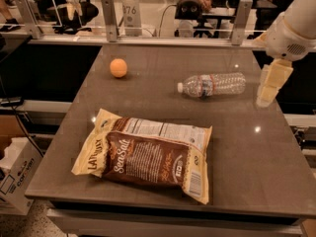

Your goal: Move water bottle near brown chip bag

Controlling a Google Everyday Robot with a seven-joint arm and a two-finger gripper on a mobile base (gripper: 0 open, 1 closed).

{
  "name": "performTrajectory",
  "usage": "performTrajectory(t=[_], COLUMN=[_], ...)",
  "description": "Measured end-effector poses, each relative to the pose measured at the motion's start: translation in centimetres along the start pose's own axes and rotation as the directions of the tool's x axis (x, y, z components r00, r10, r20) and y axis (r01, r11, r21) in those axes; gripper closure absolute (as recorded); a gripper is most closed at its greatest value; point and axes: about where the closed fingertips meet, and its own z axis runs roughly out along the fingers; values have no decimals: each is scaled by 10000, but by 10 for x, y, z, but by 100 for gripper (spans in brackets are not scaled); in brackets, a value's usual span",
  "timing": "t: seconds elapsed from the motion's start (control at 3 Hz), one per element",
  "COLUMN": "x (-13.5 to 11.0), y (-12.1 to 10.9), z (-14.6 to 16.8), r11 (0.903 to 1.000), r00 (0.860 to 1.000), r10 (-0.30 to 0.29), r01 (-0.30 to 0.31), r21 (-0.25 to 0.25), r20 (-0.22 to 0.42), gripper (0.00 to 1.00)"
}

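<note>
grey tabletop (148, 90) holds the water bottle (212, 85) on its side, far right, long axis running left-right, cap pointing left. brown chip bag (145, 154) lies flat at the near edge, apart. my gripper (265, 97) hangs beside the bottle's base; open or closed, i cannot tell.

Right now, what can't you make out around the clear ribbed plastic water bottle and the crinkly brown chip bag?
- Cream gripper, hovering right of the lying water bottle: its arm is cut off by the camera view's right edge.
- Bottle label wording: too small.
- Crinkly brown chip bag: underside hidden against the grey table.
</note>
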Motion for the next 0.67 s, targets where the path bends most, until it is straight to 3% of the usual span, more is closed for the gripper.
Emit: performTrajectory(t=[0.67], x=[-1], y=[-28], z=[48], r11=[9973], r00=[9991], r10=[-427], r01=[428], r21=[-603], r20=[18], gripper=[0])
